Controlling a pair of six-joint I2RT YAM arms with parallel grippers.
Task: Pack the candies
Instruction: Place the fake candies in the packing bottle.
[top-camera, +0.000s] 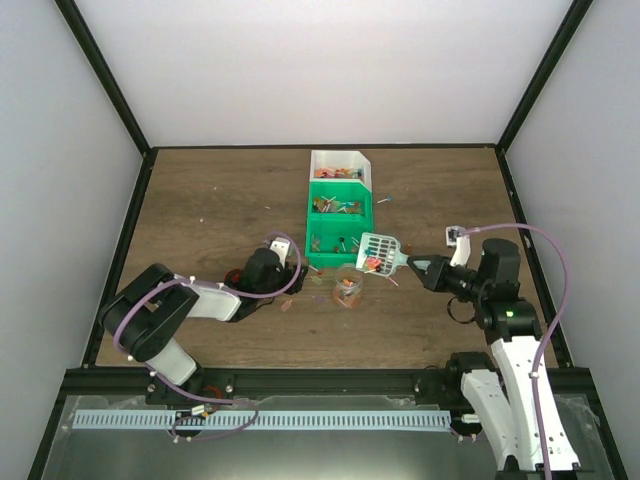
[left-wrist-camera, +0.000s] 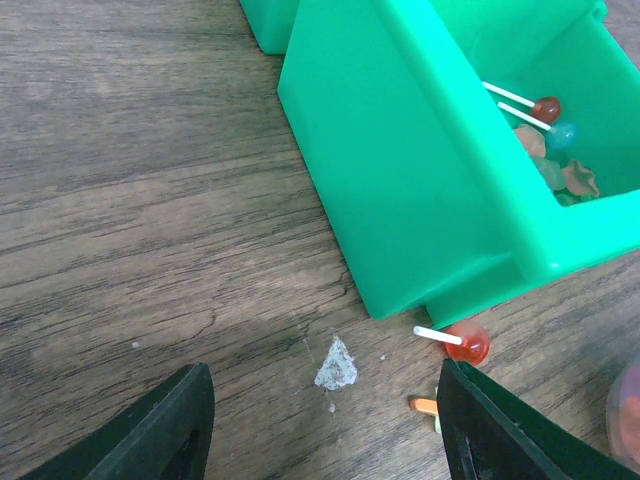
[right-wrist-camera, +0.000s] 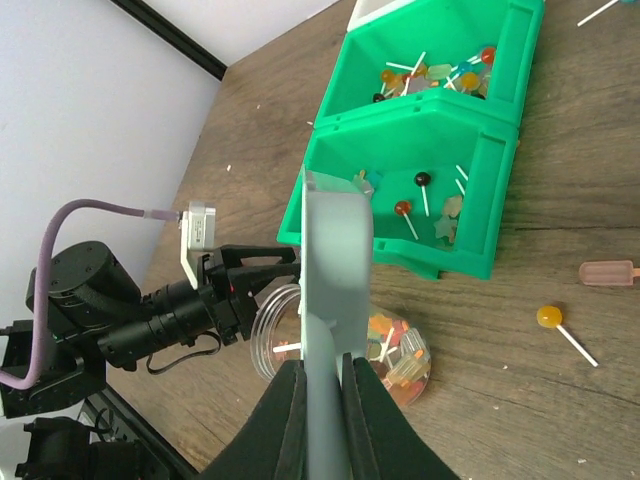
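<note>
— Inside the jar (right-wrist-camera: 270, 345), near the middle of the table (top-camera: 200, 200), candies (right-wrist-camera: 395, 358) are seen heaped against the clear wall. Where else are they found?
— More are seen in the green bins (right-wrist-camera: 480, 215), mixed with lollipops on white sticks. Loose sweets are scattered on the wood: a red lollipop (left-wrist-camera: 468, 343) just beside a bin's corner, an orange lollipop (right-wrist-camera: 548, 317) and a pink bar (right-wrist-camera: 607, 272) farther off.
— How is the jar placed?
— It is set just in front of the near green bin. A white bin (top-camera: 340, 163) is lined up behind the green ones.
— And the scoop (right-wrist-camera: 335, 260)?
— It is held over the jar's rim and is seen edge-on from the wrist. Its handle is pinched between the closed jaws of the right gripper (right-wrist-camera: 322, 385).
— What can be said of the left gripper (left-wrist-camera: 325, 425)?
— Its jaws are spread, and nothing is held between them. It is seen low over the table, just left of the jar, pointed at the bin's near corner. A crumpled scrap (left-wrist-camera: 337, 365) is seen on the wood ahead of the fingers.
</note>
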